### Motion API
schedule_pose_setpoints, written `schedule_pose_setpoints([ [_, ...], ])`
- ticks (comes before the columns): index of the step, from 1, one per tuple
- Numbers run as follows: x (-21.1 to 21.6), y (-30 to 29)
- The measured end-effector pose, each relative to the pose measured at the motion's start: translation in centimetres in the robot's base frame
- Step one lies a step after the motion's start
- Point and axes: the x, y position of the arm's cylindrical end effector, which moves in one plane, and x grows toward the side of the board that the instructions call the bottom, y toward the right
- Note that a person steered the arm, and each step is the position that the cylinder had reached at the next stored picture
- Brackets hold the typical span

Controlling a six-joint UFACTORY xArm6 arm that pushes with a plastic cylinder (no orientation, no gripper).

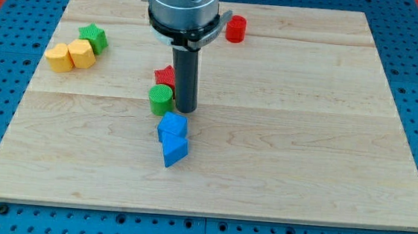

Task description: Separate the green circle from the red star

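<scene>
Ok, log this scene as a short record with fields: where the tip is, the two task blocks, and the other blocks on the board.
tip: my tip is at the green circle's right, close beside it
green circle: board centre, touching the red star
red star: just above the green circle, partly behind the rod
blue blocks: two, together below the circle
red cylinder: view's top
green star, two yellow blocks: view's left

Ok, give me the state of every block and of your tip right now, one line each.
green circle: upright, touching the red star
red star: behind the green circle, partly hidden by the rod
my tip: on the board, just right of the green circle
two blue blocks: together below the circle
red cylinder: alone, top
green star: beside two yellow blocks
</scene>
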Motion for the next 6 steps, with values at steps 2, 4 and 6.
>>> schedule_pose_setpoints([
  [2,0.0,-1.1],
  [4,-0.2,-6.4],
  [6,-1.4,-13.8],
])
